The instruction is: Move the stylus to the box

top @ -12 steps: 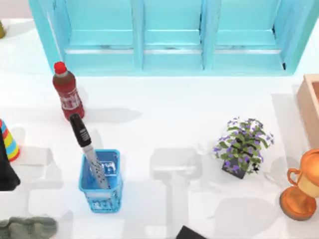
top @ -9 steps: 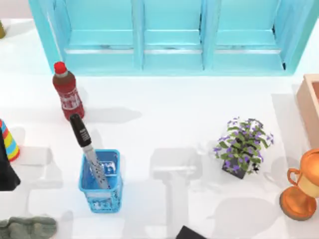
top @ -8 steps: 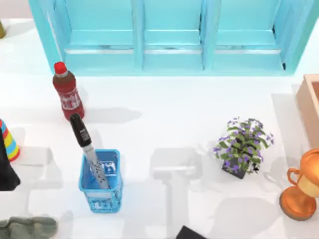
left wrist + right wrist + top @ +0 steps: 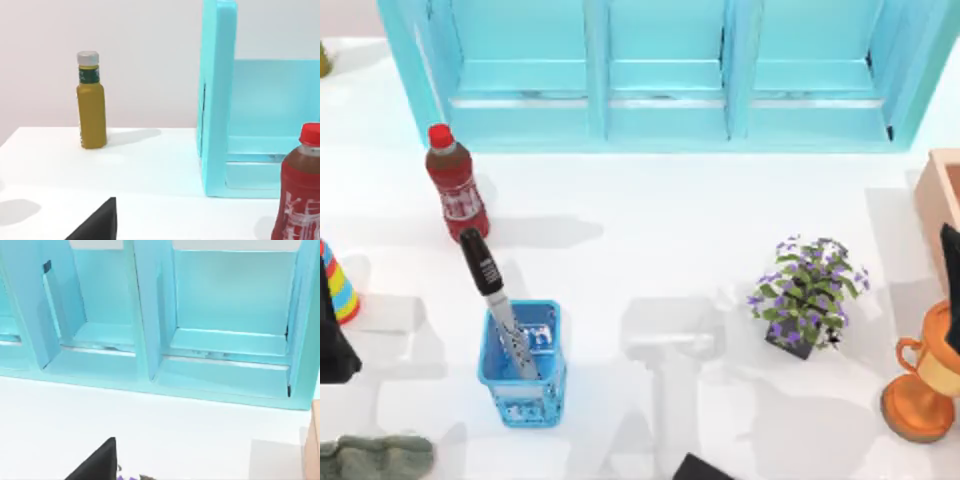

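Note:
The stylus (image 4: 495, 300), with a black cap end and a speckled silver shaft, leans tilted in a small blue mesh basket (image 4: 521, 366) at the table's front left, cap end up. The tan box (image 4: 940, 205) shows partly at the right edge, and its corner (image 4: 314, 450) appears in the right wrist view. A black part of my left arm (image 4: 332, 345) sits at the left edge, well left of the basket. A dark part of my right arm (image 4: 950, 285) hangs at the right edge, just in front of the box. Nothing holds the stylus.
A red bottle (image 4: 455, 185) stands behind the basket. A big cyan shelf unit (image 4: 660, 70) spans the back. A purple-flowered plant (image 4: 808, 290) and a copper trophy (image 4: 923, 385) stand at the right. A yellow bottle (image 4: 91, 102) stands at the far left corner, a striped object (image 4: 337, 285) at the left edge.
A dark part of my right arm has come into the top view at the right edge, near the box and trophy. The stylus, basket and left arm have not moved.

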`<state>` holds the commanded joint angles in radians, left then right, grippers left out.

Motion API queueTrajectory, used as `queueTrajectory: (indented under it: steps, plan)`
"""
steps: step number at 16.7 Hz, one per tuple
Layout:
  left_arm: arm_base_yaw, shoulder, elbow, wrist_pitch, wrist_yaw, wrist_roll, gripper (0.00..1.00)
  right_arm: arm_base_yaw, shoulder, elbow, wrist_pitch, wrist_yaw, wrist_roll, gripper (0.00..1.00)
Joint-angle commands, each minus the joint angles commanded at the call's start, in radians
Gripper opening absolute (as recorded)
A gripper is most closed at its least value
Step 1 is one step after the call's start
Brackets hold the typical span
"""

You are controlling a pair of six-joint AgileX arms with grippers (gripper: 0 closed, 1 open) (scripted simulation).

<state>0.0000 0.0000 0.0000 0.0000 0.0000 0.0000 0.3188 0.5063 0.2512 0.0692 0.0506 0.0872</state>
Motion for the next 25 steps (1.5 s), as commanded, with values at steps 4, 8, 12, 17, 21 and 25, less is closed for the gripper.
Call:
queueTrajectory:
  steps: [4, 8, 12, 17, 21, 25]
  plan:
    - [0.000, 0.000, 0.000, 0.000, 0.000, 0.000, 1.00, 0.220, 0.340, 0.173, 0.050, 0.028, 0.062, 1.00]
    - [0.000, 0.000, 0.000, 0.000, 0.000, 0.000, 1.00, 0.440, 0.680, 0.346, 0.103, 0.050, 0.126, 1.00]
    - [0.000, 0.000, 0.000, 0.000, 0.000, 0.000, 1.00, 0.623, 0.962, 0.489, 0.148, 0.065, 0.180, 1.00]
    - [0.000, 0.000, 0.000, 0.000, 0.000, 0.000, 1.00, 0.744, 1.149, 0.583, 0.179, 0.072, 0.217, 1.00]
    - [0.000, 0.000, 0.000, 0.000, 0.000, 0.000, 1.00, 0.748, 1.156, 0.587, 0.180, 0.072, 0.218, 1.00]
    - [0.000, 0.000, 0.000, 0.000, 0.000, 0.000, 1.00, 0.743, 1.193, 0.617, 0.194, 0.069, 0.216, 1.00]
